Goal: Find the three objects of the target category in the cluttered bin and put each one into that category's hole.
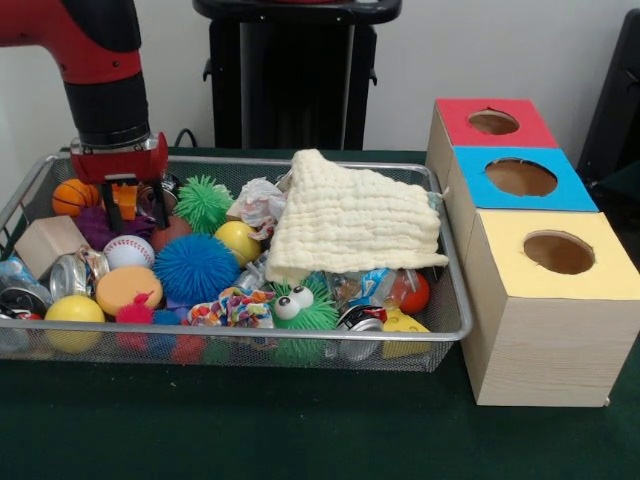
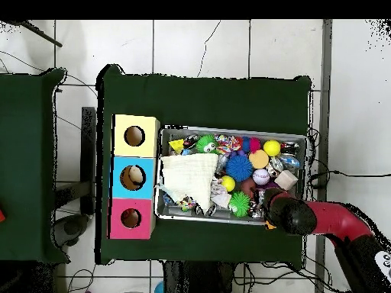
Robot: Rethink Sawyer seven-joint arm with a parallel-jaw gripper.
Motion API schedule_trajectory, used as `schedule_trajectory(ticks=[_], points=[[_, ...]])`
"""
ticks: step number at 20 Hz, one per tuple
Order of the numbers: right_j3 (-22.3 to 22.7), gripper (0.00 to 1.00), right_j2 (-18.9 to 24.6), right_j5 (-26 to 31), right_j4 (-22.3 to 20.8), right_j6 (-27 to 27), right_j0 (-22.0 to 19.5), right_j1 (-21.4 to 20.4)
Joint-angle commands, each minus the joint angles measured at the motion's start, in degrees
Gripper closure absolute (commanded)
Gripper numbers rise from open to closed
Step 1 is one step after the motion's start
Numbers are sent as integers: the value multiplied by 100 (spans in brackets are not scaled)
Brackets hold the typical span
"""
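The wire mesh bin [image 1: 452, 300] sits on the green table and is full of toys. It also shows in the overhead view [image 2: 229, 130]. My gripper [image 1: 134, 212] is lowered into the bin's far left corner, its fingers spread apart, with something orange showing between them. It hangs beside a small basketball [image 1: 72, 196] and above a purple toy [image 1: 97, 226]. In the overhead view the arm [image 2: 321, 221] covers the gripper. The red-surrounded hole [image 1: 493, 122] is at the far end of the wooden box, and it also shows in the overhead view [image 2: 130, 218].
A cream cloth [image 1: 350, 215] covers the bin's right half. A baseball [image 1: 129, 250], blue spiky ball [image 1: 195, 268], green spiky ball [image 1: 204, 203], yellow ball [image 1: 238, 241], wooden block [image 1: 48, 243] and can [image 1: 75, 272] crowd the left. Blue hole [image 1: 521, 177] and yellow hole [image 1: 558, 252] are nearer.
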Motion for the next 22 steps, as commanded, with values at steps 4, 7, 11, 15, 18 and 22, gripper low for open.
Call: schedule_trajectory(ticks=[4,7,11,15,18,22], points=[[-288,0,105,143,-47,-533,-255,507],[-343,0,188,250,-26,-719,-348,526],[-386,0,304,422,32,-920,-474,525],[-444,0,410,561,69,-1098,-565,538],[-436,0,447,597,55,-1137,-603,525],[-387,0,487,670,72,-1140,-607,449]])
